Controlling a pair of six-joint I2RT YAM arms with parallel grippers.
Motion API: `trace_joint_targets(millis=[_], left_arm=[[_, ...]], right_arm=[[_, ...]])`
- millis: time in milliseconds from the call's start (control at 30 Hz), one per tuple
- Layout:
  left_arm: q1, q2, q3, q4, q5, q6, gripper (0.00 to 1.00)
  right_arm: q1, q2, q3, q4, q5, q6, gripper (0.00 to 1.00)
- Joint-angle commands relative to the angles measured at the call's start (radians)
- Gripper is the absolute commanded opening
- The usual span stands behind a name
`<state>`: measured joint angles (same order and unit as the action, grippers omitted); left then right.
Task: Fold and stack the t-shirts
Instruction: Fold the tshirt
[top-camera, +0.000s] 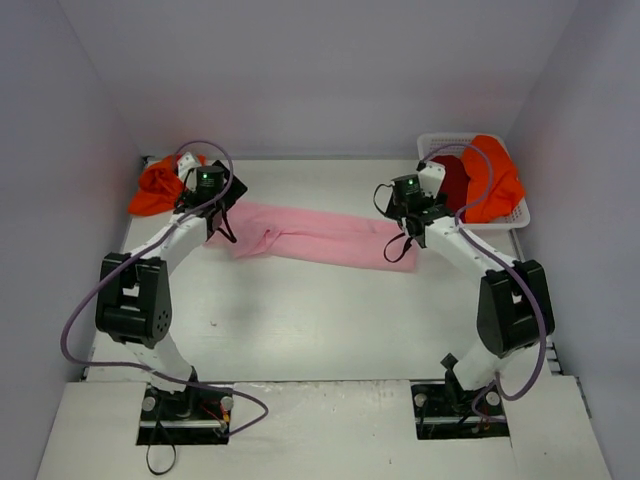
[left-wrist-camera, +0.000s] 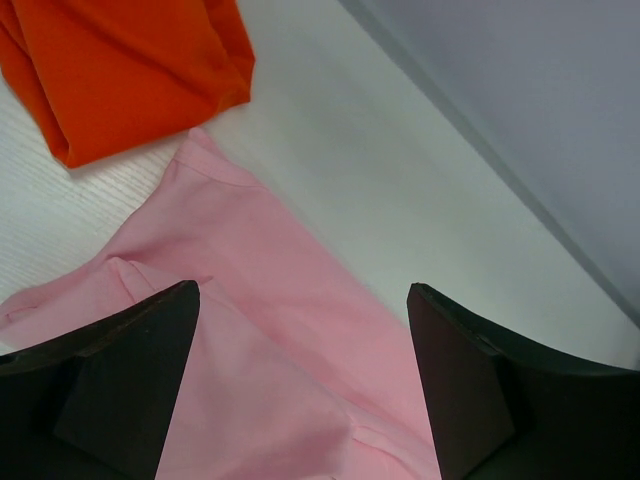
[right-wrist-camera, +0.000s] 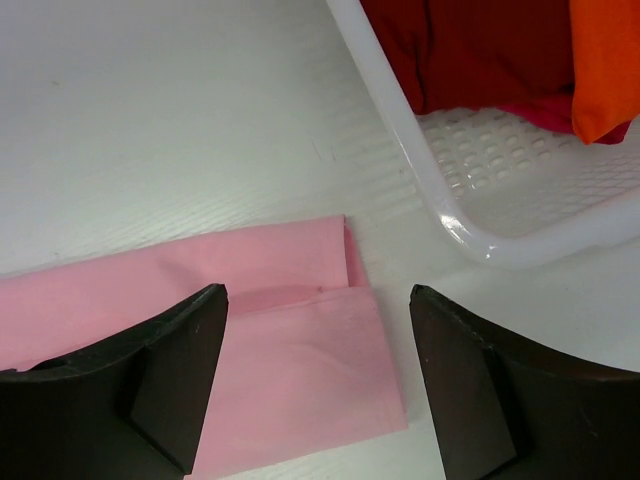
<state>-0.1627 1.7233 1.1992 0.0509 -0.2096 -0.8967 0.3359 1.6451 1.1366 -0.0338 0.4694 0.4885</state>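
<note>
stretching across the back half of the table (top-camera: 320, 320) lies the light pink t-shirt (top-camera: 320, 236), folded into a long flat strip. its left end sits near the back left corner and its right end just short of the white basket (top-camera: 440, 140). walls close the table on the left, back and right, and the broad bare stretch between the strip and the arm bases is the widest open room. four shirts show: one pink, two orange, one dark red. one orange t-shirt (top-camera: 155, 190) lies bunched in the back left corner, just beside the strip's left end. the single basket holds the dark red t-shirt (top-camera: 455, 180) with the second orange t-shirt (top-camera: 492, 180) draped on it and over the rim. the left gripper (left-wrist-camera: 302, 300) is over the strip's left end and the right gripper (right-wrist-camera: 318, 300) over its right end, both with jaws spread, pinching nothing.
</note>
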Motion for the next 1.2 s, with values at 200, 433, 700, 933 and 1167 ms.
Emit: trace_joint_targets(millis=[200, 433, 700, 933, 1167], left_arm=[[-0.038, -0.169, -0.032, 0.018, 0.021, -0.048, 0.80], [-0.078, -0.113, -0.072, 0.030, 0.033, -0.097, 0.80], [-0.078, -0.039, -0.085, 0.043, 0.045, -0.123, 0.80], [-0.080, -0.004, -0.118, 0.055, 0.061, -0.143, 0.80], [-0.078, 0.025, -0.107, 0.055, 0.056, -0.134, 0.80]], right_arm=[[0.086, -0.081, -0.006, -0.005, -0.048, 0.042, 0.71], [0.163, 0.001, 0.012, 0.025, -0.080, 0.053, 0.71], [0.164, 0.065, 0.018, 0.086, -0.104, 0.048, 0.71], [0.166, 0.133, 0.045, 0.110, -0.101, 0.035, 0.71], [0.166, 0.174, 0.034, 0.150, -0.138, 0.058, 0.71]])
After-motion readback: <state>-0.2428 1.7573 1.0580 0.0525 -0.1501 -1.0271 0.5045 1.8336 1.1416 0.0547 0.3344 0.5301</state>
